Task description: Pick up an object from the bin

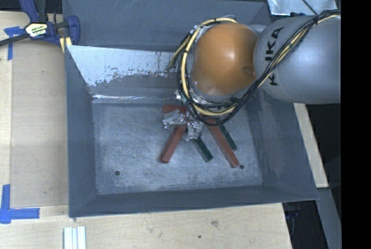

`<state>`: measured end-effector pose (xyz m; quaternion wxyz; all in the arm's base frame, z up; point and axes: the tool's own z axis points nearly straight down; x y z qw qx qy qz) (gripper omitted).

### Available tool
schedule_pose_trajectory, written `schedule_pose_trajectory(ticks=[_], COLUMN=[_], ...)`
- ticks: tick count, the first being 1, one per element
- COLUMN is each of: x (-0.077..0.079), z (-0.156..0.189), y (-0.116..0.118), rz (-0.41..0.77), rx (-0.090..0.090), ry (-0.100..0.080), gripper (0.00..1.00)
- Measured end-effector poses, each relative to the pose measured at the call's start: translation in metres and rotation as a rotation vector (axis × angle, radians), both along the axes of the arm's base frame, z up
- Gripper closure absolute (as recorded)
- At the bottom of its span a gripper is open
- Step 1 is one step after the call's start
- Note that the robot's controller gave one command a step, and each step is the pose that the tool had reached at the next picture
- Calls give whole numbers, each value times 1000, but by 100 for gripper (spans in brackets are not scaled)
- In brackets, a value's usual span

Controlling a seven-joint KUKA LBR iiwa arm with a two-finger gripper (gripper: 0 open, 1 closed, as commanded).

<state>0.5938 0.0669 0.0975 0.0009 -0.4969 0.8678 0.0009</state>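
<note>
Orange wrist cover [223, 59] above jaws, state unclear, over brown stick [170, 148] slanting toward lower-left.

The grey bin [124, 155] bears sticks fanned about its centre: a brown stick [171, 146] toward 7 o'clock, a green stick [203, 151] and a second brown stick [227, 152] toward 5.

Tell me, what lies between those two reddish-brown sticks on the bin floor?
In the camera view, a dark green stick lies between the left reddish-brown stick and the right reddish-brown stick, just below the gripper.
</note>
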Motion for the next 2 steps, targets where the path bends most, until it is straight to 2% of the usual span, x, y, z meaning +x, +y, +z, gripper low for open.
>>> schedule_pose_trajectory(ticks=[1,2], x=[-1,1], z=[18,33], y=[0,0], rz=[-1,-2], rx=[-1,-1], ry=[5,-3], gripper=[100,100])
